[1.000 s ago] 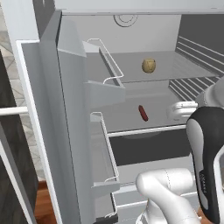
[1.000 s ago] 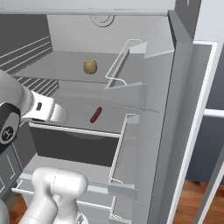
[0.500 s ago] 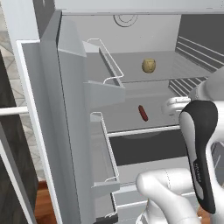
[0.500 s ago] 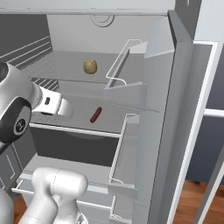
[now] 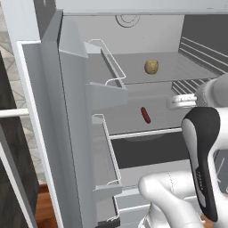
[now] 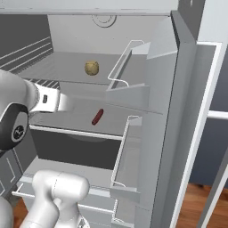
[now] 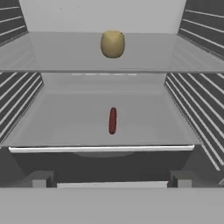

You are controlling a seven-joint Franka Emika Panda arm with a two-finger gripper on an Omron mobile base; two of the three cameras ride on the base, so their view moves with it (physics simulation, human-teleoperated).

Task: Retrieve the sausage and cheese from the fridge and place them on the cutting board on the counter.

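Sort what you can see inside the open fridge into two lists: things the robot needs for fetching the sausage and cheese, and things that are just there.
Needed for the job:
- sausage, lying on the lower shelf
- cheese, the round yellow-brown item on the upper shelf
- fridge, door open
- pincer, open and empty, facing the shelves

Just there:
- door racks

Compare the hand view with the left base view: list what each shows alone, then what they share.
Hand view alone: dark ribbed side walls on both sides of the fridge interior, and the shelf's white front edge seen head-on.

Left base view alone: the robot's white arm at lower right, the open fridge door with its wire-railed door bins, and wooden floor at lower left.

Both: the dark red sausage on the middle shelf and a yellowish rounded item on the shelf above it.
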